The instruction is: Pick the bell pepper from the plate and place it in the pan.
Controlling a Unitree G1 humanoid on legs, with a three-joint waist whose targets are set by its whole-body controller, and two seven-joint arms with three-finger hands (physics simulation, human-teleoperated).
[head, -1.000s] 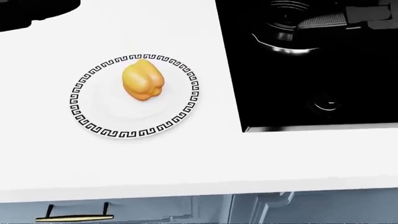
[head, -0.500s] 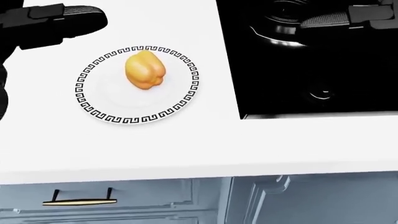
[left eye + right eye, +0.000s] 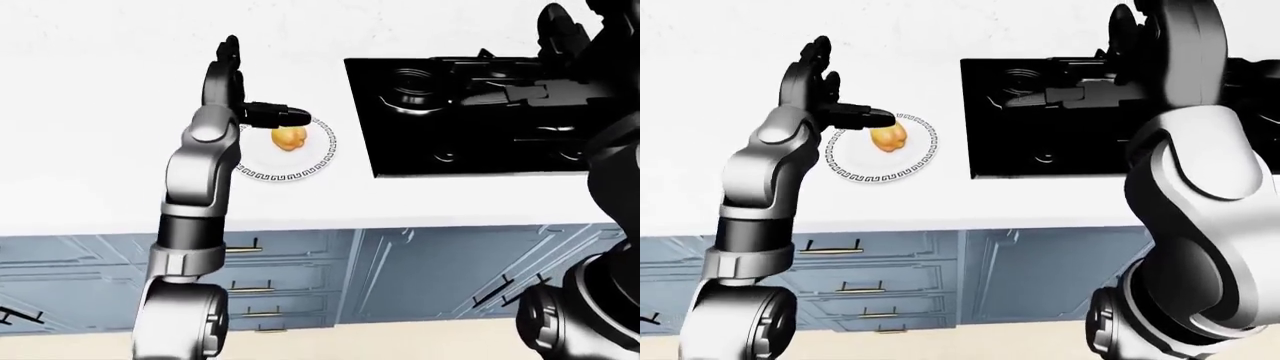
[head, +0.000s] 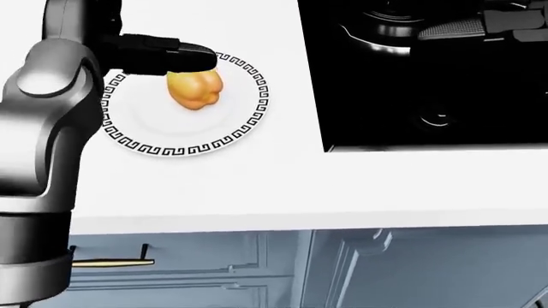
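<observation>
1. Bell pepper (image 4: 195,87): yellow-orange, lies on the far half of the plate (image 4: 214,138). Nothing grips it.
2. Counter (image 4: 257,186): white, runs the full width of the head view. Largest surface in view. It carries the plate on the left and the black stove (image 4: 428,83) on the right.
3. Cabinets (image 3: 300,277): blue-grey panelled drawers with brass bar handles below the counter edge. A strip of pale floor shows at the bottom of the left-eye view.
4. Stove: flat black, set into the counter to the right of the plate and apart from it. The pan (image 4: 403,32) sits at its far left, with its dark handle pointing right.
5. Left arm: grey, rises from the near left and covers the plate's left rim in the head view.
6. Left hand (image 3: 235,94): fingers spread apart. One black finger (image 4: 159,53) reaches right, across the top of the pepper. Cannot tell whether it touches. The other fingers stand upright, far of the plate.
7. Right hand (image 3: 1135,34): raised over the stove's far side, near the pan handle. Cannot tell how far its fingers are parted.
8. Versus half a second ago: the left arm has come in from the left edge. The finger, then left of the plate, is now over the pepper. Pepper and plate sit unchanged on the counter.
</observation>
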